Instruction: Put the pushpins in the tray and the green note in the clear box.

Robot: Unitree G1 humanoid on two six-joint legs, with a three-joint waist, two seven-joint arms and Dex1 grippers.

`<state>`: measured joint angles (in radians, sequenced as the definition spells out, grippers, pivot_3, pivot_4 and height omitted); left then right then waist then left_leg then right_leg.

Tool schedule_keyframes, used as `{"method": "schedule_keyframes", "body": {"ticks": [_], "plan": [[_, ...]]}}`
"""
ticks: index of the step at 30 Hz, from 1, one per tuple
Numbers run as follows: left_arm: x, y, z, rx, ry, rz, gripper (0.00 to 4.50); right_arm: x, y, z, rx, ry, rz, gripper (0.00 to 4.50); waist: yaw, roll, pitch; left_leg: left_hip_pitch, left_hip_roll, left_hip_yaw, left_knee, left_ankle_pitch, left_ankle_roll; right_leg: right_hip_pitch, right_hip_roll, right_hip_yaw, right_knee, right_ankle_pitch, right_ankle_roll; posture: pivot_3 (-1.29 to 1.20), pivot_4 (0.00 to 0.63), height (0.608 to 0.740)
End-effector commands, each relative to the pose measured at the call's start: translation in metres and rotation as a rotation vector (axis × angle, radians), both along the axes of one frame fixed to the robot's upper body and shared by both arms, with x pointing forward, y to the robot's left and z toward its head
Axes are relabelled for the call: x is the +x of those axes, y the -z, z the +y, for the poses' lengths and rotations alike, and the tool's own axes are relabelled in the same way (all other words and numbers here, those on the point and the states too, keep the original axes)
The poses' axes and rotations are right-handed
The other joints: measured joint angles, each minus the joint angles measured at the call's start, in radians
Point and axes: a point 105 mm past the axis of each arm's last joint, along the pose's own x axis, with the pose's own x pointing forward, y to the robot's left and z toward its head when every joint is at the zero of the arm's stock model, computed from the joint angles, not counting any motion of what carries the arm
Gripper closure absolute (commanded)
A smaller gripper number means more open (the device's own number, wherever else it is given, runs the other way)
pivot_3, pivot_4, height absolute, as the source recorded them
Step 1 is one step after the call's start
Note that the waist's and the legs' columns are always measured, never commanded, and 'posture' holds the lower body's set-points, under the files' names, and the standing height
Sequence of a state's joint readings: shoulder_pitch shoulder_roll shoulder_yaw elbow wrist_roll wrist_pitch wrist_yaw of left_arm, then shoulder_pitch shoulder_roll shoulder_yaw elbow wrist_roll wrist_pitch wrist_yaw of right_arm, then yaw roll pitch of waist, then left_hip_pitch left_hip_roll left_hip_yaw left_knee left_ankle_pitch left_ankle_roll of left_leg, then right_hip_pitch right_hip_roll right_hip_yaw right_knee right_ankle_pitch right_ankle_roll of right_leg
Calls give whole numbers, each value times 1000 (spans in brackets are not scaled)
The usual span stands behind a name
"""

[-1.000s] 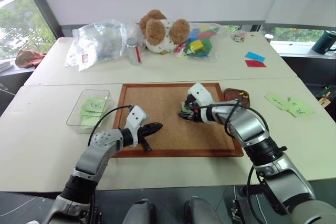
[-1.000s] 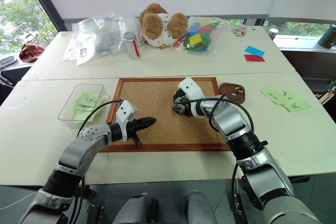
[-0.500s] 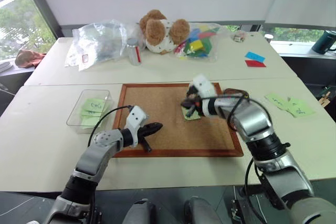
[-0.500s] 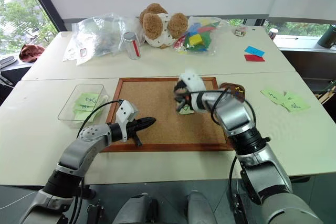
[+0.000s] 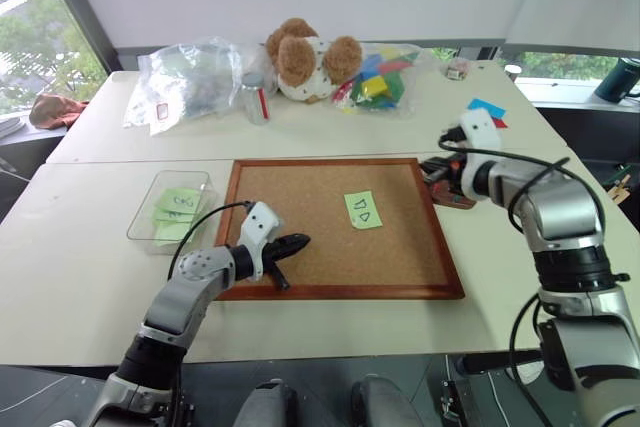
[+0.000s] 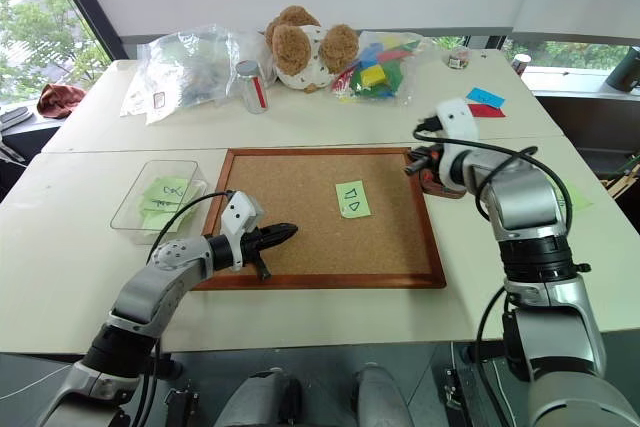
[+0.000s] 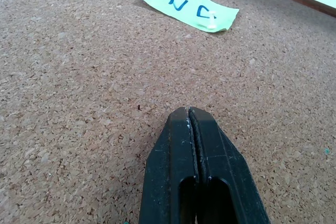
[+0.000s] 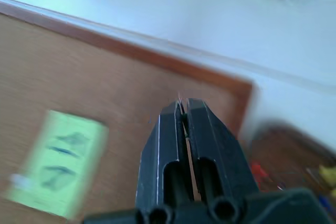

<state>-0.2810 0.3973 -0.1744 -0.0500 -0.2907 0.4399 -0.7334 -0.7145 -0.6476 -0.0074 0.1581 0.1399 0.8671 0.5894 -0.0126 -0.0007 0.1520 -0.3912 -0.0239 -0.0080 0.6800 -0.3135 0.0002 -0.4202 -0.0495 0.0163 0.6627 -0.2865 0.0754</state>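
**A:** How far are we?

**B:** I judge about halfway. The green note [image 5: 363, 210] lies flat on the cork board [image 5: 300, 247], a little to 3 o'clock of its middle, and one white pushpin [image 7: 210, 20] is in its edge. The tray [image 6: 441, 188] sits just off the board's corner at 2 o'clock and has some coloured pins in it. The clear box [image 5: 150, 209], at 9 o'clock of the board, holds only scribbled notes, so the green one is not yet delivered.

**A:** And the arms?

**B:** My right gripper [image 6: 411, 163] is over the board's 2 o'clock corner, just beside the tray. Its jaws are pressed together with a thin pin tip between them; I cannot tell more about what it holds. My left gripper [image 5: 298, 242] rests low over the board near 7 o'clock, closed and empty, pointing toward the note.
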Motion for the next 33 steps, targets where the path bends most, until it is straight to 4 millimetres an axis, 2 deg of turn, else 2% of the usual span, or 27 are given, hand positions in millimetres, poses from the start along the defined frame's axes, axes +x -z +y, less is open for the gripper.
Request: {"method": "schedule_keyframes", "body": {"ticks": [1,10,14,19,24,26,28,30,32,33], "plan": [[-6,27,2,53,-5,89,4500,8,-2,-18,-35,39,-52,4483,0,0,0,0,0,0,0,0,0,0,0,0,0,0,0,0,150,740],[-5,27,2,53,-6,87,4500,25,17,-30,8,75,-31,4483,2,0,0,0,0,0,1,0,0,1,0,0,0,0,0,0,150,740],[-5,28,2,52,-9,87,4500,27,16,-32,18,74,-37,3138,2,0,0,0,0,0,1,0,0,1,0,0,0,0,0,0,150,740],[-6,28,2,50,-9,86,4500,27,16,-36,13,83,-37,628,2,0,0,0,0,0,1,0,0,1,0,0,0,0,0,0,150,740],[-6,28,1,52,-5,84,4500,27,7,-40,20,91,-58,628,2,1,0,0,0,0,1,0,0,1,0,0,0,0,0,0,150,740],[-5,28,2,53,-5,83,4500,25,-2,-34,31,59,-75,628,2,1,0,0,0,0,1,0,0,1,0,0,0,0,0,0,150,740],[-5,28,2,54,-5,81,4500,17,-11,-17,53,-39,-85,628,2,1,0,0,0,0,1,0,0,1,0,0,0,0,0,0,150,740],[-5,27,2,54,-5,80,4500,1,-15,10,54,-193,-88,628,3,1,-1,0,0,0,1,0,0,1,0,0,0,0,0,0,150,740],[-4,27,3,54,-5,80,4500,-20,-12,40,52,-343,-69,628,5,1,-1,0,0,-1,0,0,0,1,0,-1,0,0,0,0,150,740],[-4,27,3,54,-5,80,4500,-28,-10,49,50,-384,-59,628,4,1,-1,0,0,-1,0,0,0,1,0,-1,0,0,0,0,150,740]]}}
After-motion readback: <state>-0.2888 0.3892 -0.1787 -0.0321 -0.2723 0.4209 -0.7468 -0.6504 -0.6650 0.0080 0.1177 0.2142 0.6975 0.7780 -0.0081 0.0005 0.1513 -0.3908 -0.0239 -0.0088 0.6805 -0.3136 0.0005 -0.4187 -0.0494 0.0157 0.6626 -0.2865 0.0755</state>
